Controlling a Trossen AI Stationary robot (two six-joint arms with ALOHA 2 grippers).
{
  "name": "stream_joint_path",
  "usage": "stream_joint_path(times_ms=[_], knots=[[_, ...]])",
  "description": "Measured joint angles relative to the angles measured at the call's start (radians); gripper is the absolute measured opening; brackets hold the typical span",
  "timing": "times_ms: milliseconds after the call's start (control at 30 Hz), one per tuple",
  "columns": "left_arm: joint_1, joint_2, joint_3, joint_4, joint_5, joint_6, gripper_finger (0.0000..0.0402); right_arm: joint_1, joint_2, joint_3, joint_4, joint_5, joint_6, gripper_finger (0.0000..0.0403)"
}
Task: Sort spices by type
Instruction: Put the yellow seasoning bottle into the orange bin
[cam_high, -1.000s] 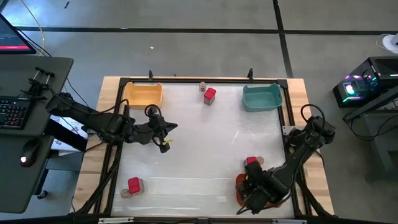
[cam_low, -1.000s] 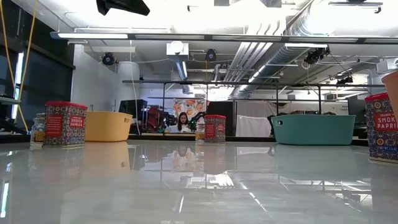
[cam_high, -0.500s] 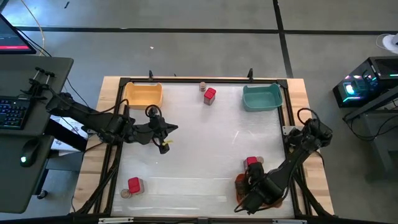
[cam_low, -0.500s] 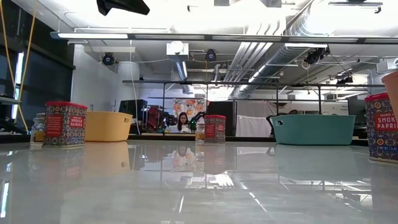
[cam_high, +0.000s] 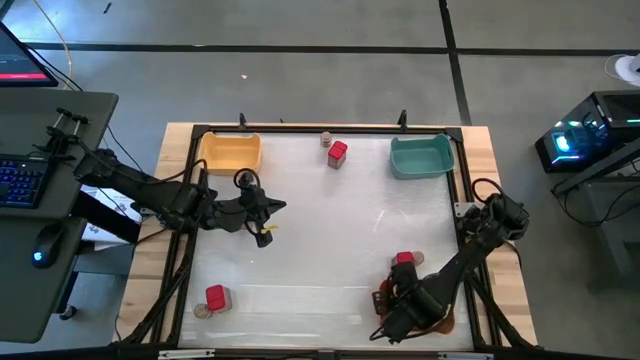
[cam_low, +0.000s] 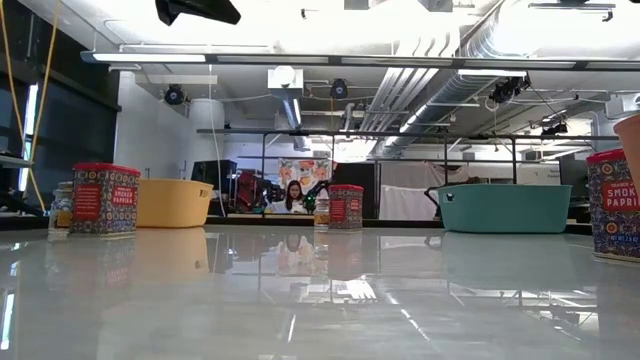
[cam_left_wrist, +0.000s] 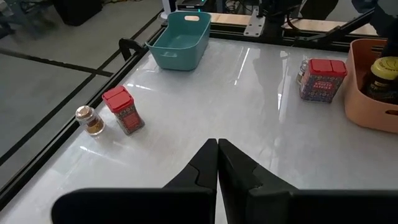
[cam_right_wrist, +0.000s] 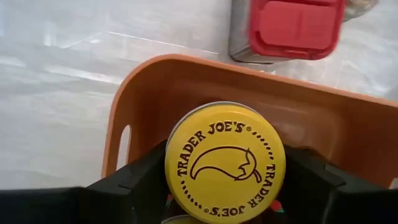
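A yellow-lidded spice jar (cam_right_wrist: 225, 163) sits clamped between the right gripper's (cam_right_wrist: 225, 186) fingers, inside the orange bin (cam_right_wrist: 149, 87) at the table's near right corner. A red tin (cam_right_wrist: 287, 28) stands just outside that bin. The left gripper (cam_left_wrist: 217, 163), fingers pressed together and empty, hovers over the table's left side.

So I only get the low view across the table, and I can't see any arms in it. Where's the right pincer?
Observer: The right pincer is at the near right corner, over the orange bin.
Operator: Is it holding something?
Observer: Yes, it grips a yellow-lidded jar by its sides, inside the bin's rim.
Operator: And the other arm?
Observer: The left pincer is shut and empty, above the table's left side, nearer you than the yellow bin.
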Motion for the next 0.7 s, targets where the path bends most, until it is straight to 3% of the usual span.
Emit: stream_joint_path(times_ms=[367, 467, 700], knots=[[0.000, 0.000, 0.000, 0.000, 0.000, 0.000, 0.0000, -0.007, 0.000, 0.000, 0.017, 0.021, -0.007, 0.0243], [0.000, 0.000, 0.000, 0.000, 0.000, 0.003, 0.0000, -0.007, 0.000, 0.000, 0.014, 0.020, 0.057, 0.0246], [0.012, 0.000, 0.000, 0.000, 0.010, 0.017, 0.0000, -0.007, 0.000, 0.000, -0.007, 0.013, 0.121, 0.0291]])
